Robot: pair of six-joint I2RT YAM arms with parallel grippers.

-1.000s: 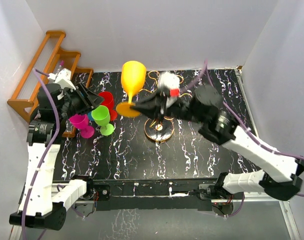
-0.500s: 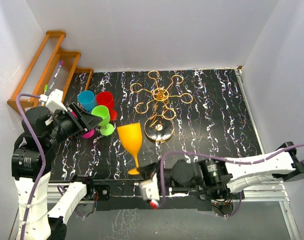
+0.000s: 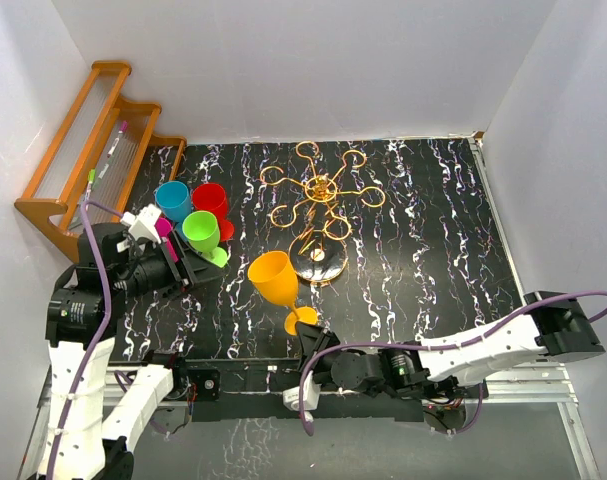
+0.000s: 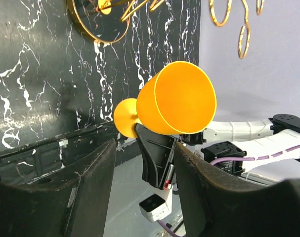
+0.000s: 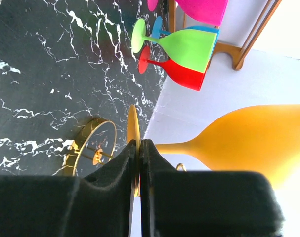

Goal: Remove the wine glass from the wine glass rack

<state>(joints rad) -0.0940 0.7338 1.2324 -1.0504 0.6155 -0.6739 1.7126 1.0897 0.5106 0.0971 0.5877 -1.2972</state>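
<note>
The orange wine glass is off the gold wine glass rack and is held over the table's near edge. My right gripper is shut on its round foot, and the bowl points to the right in the right wrist view. The rack's arms are bare, and its ring base stands behind the glass. My left gripper is open and empty beside the coloured glasses. In the left wrist view the orange glass shows beyond its spread fingers.
Green, red, blue and pink glasses stand in a group at the left. They also show in the right wrist view, with the green glass nearest. A stepped wooden shelf leans at the back left corner.
My right gripper has carried the orange glass from beside the rack to the table's near edge. The left gripper has drawn back toward the near side.
</note>
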